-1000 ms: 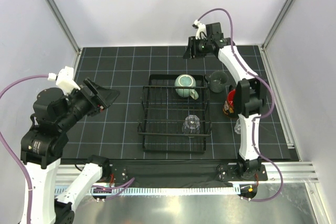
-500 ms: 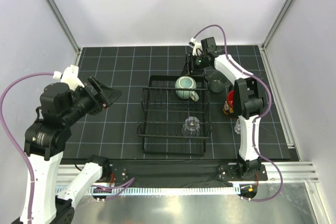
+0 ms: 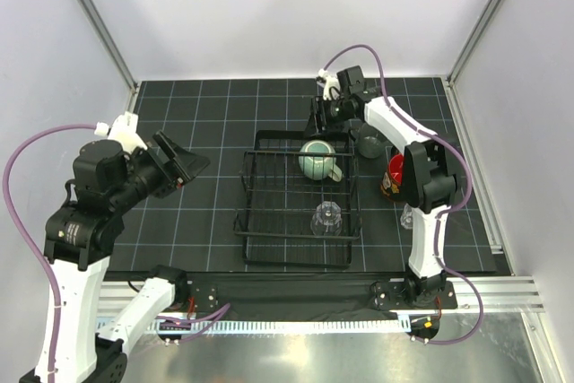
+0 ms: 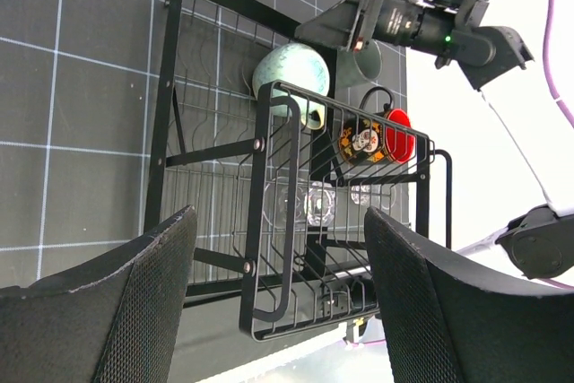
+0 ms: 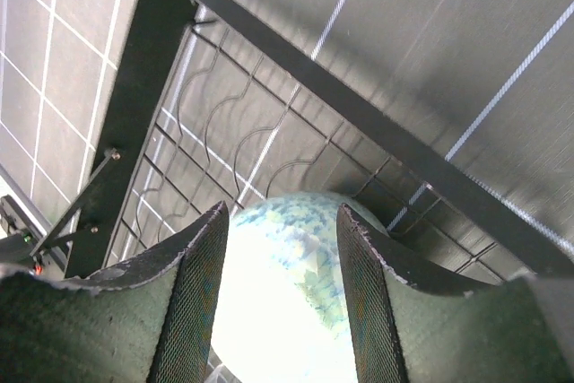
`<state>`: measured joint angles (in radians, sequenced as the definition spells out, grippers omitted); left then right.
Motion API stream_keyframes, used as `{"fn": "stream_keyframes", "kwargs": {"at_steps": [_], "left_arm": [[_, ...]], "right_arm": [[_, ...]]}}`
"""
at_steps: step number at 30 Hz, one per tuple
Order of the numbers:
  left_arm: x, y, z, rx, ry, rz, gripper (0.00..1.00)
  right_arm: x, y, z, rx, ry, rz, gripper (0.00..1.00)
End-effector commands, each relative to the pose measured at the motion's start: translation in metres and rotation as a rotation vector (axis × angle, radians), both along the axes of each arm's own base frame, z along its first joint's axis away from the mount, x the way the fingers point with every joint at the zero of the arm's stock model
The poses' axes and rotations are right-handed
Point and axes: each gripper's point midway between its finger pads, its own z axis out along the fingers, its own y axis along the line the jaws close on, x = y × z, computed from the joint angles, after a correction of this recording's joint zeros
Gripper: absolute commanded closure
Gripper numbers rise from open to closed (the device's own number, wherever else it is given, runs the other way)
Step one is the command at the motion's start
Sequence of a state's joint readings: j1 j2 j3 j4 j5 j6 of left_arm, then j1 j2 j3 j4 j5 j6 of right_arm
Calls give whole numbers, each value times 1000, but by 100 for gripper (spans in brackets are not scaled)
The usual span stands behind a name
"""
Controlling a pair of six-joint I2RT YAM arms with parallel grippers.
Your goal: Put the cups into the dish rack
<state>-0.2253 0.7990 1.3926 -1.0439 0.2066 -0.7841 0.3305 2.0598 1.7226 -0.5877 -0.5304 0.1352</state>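
Right tool (image 5: 282, 213), jaws half-parted, empty, hangs over green mug (image 3: 315, 158) in rack (image 3: 278, 131) far end; dark mug (image 3: 369, 142) sits just outside rack toward counter (image 3: 179, 221) right edge, nearer this arm; left tool (image 4: 278, 221) wide, empty.

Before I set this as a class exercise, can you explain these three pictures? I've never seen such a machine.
Two robot arms stand at a table's near edge. One picture looks down from above; the other two come from cameras on the wrists. The left gripper and right gripper are open, holding nothing. The black dish rack holds a pale-green mug and a clear glass. A dark mug, a red-lined cup and another glass sit to its right.
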Motion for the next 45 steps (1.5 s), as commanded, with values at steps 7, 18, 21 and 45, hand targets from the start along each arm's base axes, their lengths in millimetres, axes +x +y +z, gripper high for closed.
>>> {"fn": "stream_keyframes", "kwargs": {"at_steps": [7,18,21,45], "left_arm": [[-8,-1,1,-10,-9,-12,27],[-8,-7,-3,-37,9,-37,27],[-9,-7,-4,-36,12,-35,27],[-10,-8,3,-37,-7,-51,26]], "right_arm": [[-29,-10,17,-2,31,-8,46],[-92,8,10,32,131,134,47],[-111,7,6,16,173,148,46],[-50,-56,82,-206,-112,-290,32]]}}
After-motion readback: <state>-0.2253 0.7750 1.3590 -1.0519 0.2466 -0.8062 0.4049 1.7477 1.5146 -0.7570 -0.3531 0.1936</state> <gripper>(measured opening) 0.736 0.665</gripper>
